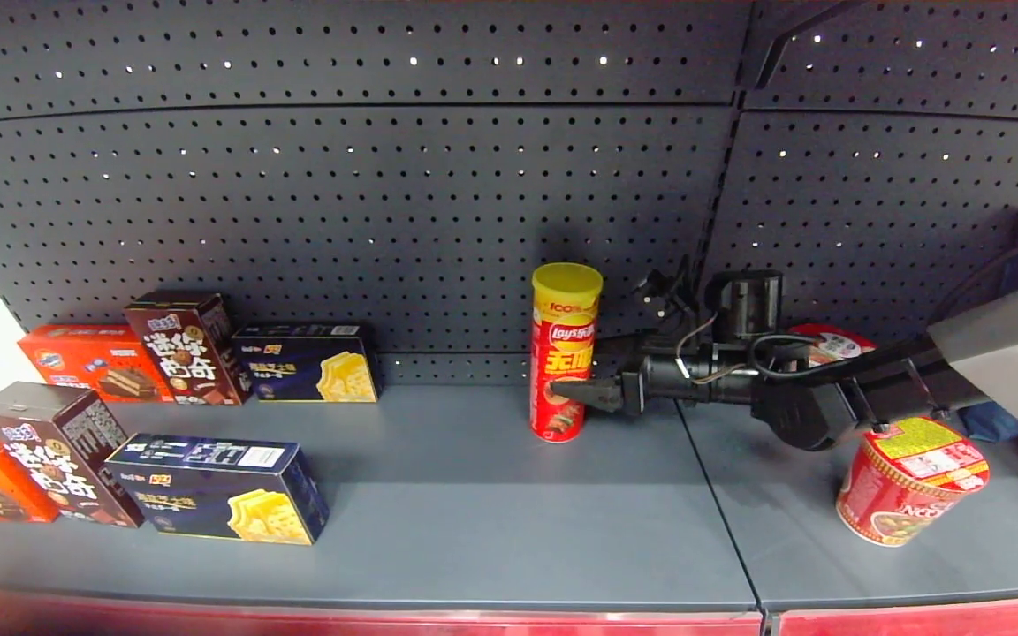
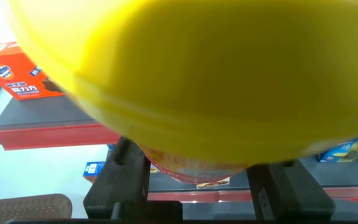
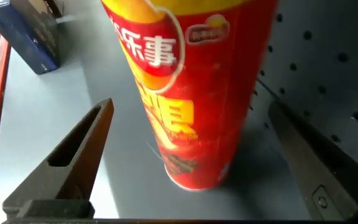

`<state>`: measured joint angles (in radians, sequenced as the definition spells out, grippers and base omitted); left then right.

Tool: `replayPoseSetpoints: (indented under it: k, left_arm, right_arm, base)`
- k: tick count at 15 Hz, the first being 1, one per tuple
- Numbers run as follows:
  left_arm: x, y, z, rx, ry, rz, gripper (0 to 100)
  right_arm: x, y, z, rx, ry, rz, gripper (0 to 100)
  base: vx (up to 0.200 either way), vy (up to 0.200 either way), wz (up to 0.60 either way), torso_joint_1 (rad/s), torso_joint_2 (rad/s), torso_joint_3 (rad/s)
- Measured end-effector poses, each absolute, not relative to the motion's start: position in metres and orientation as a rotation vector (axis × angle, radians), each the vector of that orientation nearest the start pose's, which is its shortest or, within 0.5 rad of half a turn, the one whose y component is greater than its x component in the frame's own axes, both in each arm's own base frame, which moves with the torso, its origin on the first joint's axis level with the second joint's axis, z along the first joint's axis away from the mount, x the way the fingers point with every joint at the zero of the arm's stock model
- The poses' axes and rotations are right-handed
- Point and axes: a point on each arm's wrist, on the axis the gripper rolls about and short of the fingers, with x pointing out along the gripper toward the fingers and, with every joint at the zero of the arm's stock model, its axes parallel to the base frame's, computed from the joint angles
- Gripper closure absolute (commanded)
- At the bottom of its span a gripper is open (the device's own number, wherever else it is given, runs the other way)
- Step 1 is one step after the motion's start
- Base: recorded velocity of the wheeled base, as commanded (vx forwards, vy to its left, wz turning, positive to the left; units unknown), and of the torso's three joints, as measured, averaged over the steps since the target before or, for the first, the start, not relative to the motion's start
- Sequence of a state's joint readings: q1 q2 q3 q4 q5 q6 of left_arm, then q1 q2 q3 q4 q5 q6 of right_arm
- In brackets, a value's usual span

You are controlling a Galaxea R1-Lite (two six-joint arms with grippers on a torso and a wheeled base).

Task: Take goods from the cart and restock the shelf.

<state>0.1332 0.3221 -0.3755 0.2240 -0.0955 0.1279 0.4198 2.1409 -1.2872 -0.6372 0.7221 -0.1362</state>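
Head view, shelf [image 1: 474, 512]: a grey deck is seen before a perforated back panel [image 1: 341, 221].
Chip can [image 1: 565, 353]: it is stood upright near the back of the shelf, about mid-width, its yellow lid on top.
Right gripper [image 3: 189, 111]: it is spread wide, with one finger set at each side of the chip can [image 3: 185, 93]; a gap is left on both sides and the can is not touched.
Left gripper [image 2: 197, 180]: it is closed on a second can [image 2: 197, 81], whose yellow lid is seen close before the left wrist camera and whose red body is pressed between the two dark fingers.
Cup noodles [image 1: 907, 481]: one is tilted on the shelf's right part, below the right arm.
Snack boxes [image 1: 222, 486]: orange, brown and navy ones are kept in two rows at the shelf's left end, well apart from the chip can.
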Motion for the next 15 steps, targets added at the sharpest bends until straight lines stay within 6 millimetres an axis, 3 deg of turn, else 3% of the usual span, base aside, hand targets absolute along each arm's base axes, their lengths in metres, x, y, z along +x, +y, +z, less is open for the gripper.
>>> replayPoseSetpoints:
  k: [12, 13, 15]
  left_arm:
    - [-0.013, -0.004, 0.162, 0.11, 0.168, 0.024, 100]
    - [-0.013, -0.004, 0.162, 0.11, 0.168, 0.024, 100]
    - [-0.013, -0.004, 0.161, 0.11, 0.172, 0.023, 100]
  right_arm:
    - [0.401, 0.215, 0.133, -0.09, 0.141, 1.184, 0]
    - [0.402, 0.215, 0.132, -0.09, 0.142, 1.183, 100]
    - [0.402, 0.216, 0.129, -0.09, 0.15, 1.175, 100]
  base:
    - [0.0, 0.0, 0.0, 0.0, 0.0, 0.0]
    - [0.0, 0.0, 0.0, 0.0, 0.0, 0.0]
    - [0.0, 0.0, 0.0, 0.0, 0.0, 0.0]
